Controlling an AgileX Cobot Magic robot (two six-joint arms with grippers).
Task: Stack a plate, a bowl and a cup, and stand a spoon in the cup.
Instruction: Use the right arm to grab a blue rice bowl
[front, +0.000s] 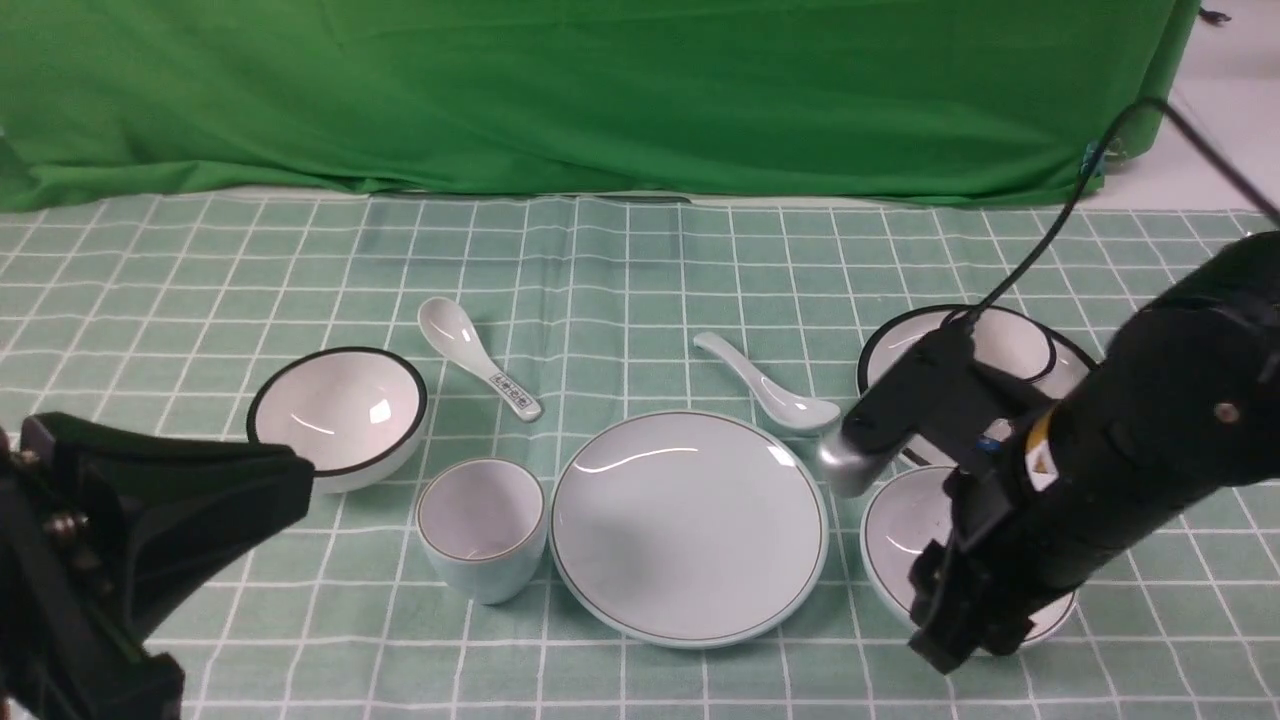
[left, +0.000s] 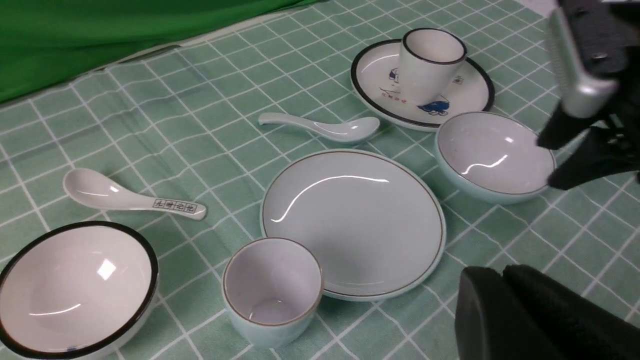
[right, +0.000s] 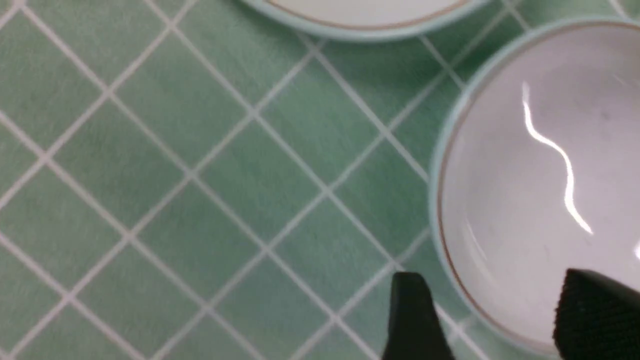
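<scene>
At the front left corner of the table (front: 640, 680), the left gripper (front: 290, 485) hangs above the cloth with its jaws pressed together and nothing between them. The cup (front: 482, 525) stands upright near the front edge, left of the middle, just beside the plate (front: 688, 525), which lies flat and bare at the middle of the front edge. The spoon (front: 775, 395) lies on the cloth behind the plate's right rim, its scoop end close to that rim and its handle pointing back and left. The bowl (left: 495, 155) sits upright on the cloth to the right of the plate, apart from it. The right gripper (right: 492, 280) is coming down at the bowl's near rim with its jaws part open, one finger (right: 410, 315) over the cloth and the other over the bowl's hollow (whether either pad touches the rim cannot be told); it grips nothing.
</scene>
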